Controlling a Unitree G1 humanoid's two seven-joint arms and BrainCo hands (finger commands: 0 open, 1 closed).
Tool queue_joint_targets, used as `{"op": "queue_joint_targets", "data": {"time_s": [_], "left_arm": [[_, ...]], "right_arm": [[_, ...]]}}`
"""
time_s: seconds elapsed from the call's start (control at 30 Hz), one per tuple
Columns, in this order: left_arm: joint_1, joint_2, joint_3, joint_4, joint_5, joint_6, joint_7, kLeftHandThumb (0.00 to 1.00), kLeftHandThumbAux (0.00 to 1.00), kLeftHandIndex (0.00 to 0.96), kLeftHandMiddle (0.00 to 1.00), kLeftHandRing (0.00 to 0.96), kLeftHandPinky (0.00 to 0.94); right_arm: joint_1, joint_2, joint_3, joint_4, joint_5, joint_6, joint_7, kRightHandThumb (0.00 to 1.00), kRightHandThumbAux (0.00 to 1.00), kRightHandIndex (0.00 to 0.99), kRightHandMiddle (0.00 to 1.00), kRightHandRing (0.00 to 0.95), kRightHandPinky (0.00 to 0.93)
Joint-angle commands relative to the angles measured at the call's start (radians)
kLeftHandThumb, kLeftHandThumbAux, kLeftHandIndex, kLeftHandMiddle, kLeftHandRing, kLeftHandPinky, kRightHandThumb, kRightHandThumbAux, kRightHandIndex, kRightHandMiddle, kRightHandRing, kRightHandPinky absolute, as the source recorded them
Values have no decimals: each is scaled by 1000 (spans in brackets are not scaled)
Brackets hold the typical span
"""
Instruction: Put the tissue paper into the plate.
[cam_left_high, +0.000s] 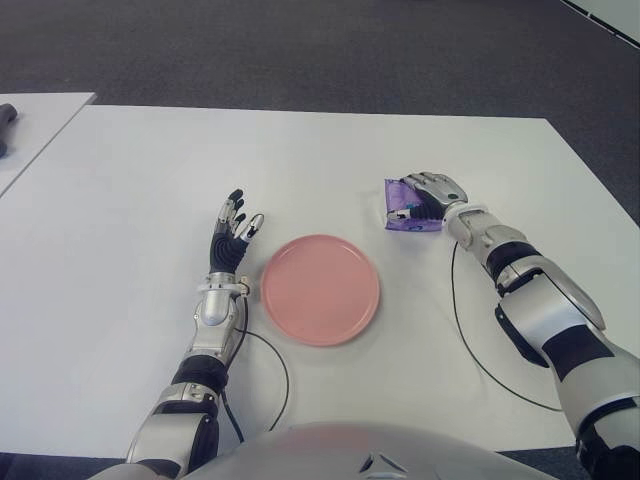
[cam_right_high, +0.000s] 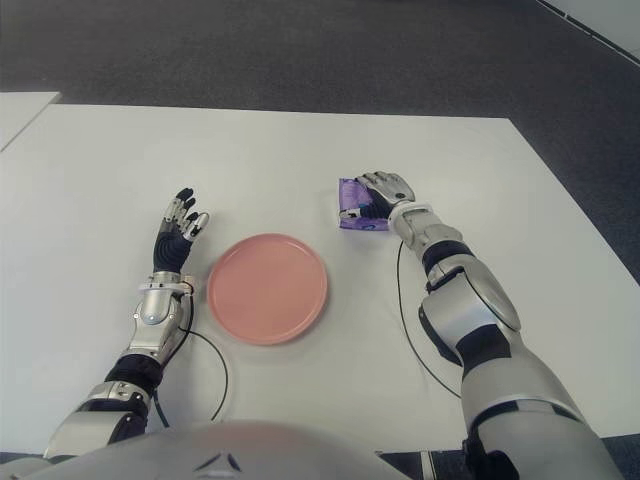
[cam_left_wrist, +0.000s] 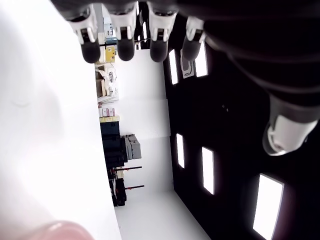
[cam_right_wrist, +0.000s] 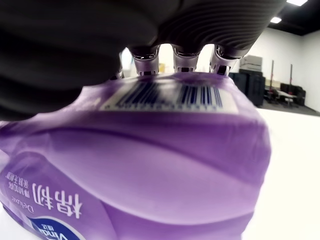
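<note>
The tissue paper is a purple plastic pack (cam_left_high: 399, 212) lying on the white table (cam_left_high: 130, 200), to the right of the pink plate (cam_left_high: 320, 290) and a little farther back. My right hand (cam_left_high: 432, 195) covers the pack's right side. In the right wrist view its fingers (cam_right_wrist: 175, 57) reach over the top edge of the pack (cam_right_wrist: 150, 165), not yet gripping it. The plate holds nothing. My left hand (cam_left_high: 233, 232) shows just left of the plate, fingers spread and upright, holding nothing.
A thin black cable (cam_left_high: 470, 340) trails on the table from my right arm, and another (cam_left_high: 277, 365) loops near my left forearm. A second white table (cam_left_high: 30, 130) with a dark object (cam_left_high: 5, 115) stands at the far left. Dark carpet lies beyond the table's far edge.
</note>
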Motion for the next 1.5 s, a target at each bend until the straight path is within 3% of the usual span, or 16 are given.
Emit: {"op": "queue_joint_targets", "data": {"time_s": [0.03, 0.1, 0.17, 0.23, 0.33, 0.47, 0.57, 0.73, 0.9, 1.23, 1.5], "left_arm": [[24, 3, -2, 7, 12, 24, 10, 0, 497, 0, 0, 0, 0], [23, 3, -1, 8, 14, 23, 11, 0, 496, 0, 0, 0, 0], [22, 2, 0, 11, 11, 20, 7, 0, 494, 0, 0, 0, 0], [22, 1, 1, 11, 10, 19, 6, 0, 493, 0, 0, 0, 0], [23, -1, 1, 13, 4, 16, 1, 0, 496, 0, 0, 0, 0], [26, -2, 1, 10, 4, 17, 0, 0, 499, 0, 0, 0, 0], [30, -1, -3, 0, 14, 24, 7, 0, 496, 0, 0, 0, 0], [33, -1, -5, -6, 20, 28, 11, 0, 488, 0, 0, 0, 0], [32, -3, -4, -6, 22, 32, 13, 0, 478, 0, 0, 0, 0], [29, -8, 0, 3, 9, 11, 0, 0, 494, 0, 0, 0, 0], [32, -4, -6, 1, 16, 14, 1, 0, 507, 0, 0, 0, 0]], "right_arm": [[79, 28, -35, 23, 31, -23, 40, 242, 324, 0, 0, 0, 0], [75, 30, -68, 21, 65, -33, 62, 252, 331, 0, 0, 0, 0], [55, 32, -140, 19, 142, -49, 152, 254, 339, 0, 0, 0, 0], [48, 32, -170, 17, 172, -56, 192, 254, 344, 0, 0, 0, 0], [53, 49, -278, 19, 284, -13, 328, 254, 350, 0, 0, 0, 0], [49, 59, -378, 17, 387, 41, 442, 262, 360, 0, 0, 0, 0], [39, 67, -508, 13, 519, 81, 575, 269, 376, 0, 0, 0, 0], [40, 80, -639, 5, 647, 107, 696, 269, 418, 0, 0, 0, 0], [37, 94, -759, -3, 760, 138, 789, 211, 537, 0, 0, 0, 0], [31, 100, -843, -9, 808, 184, 812, 135, 615, 0, 0, 0, 0], [26, 97, -863, -11, 805, 193, 819, 129, 627, 0, 0, 0, 0]]}}
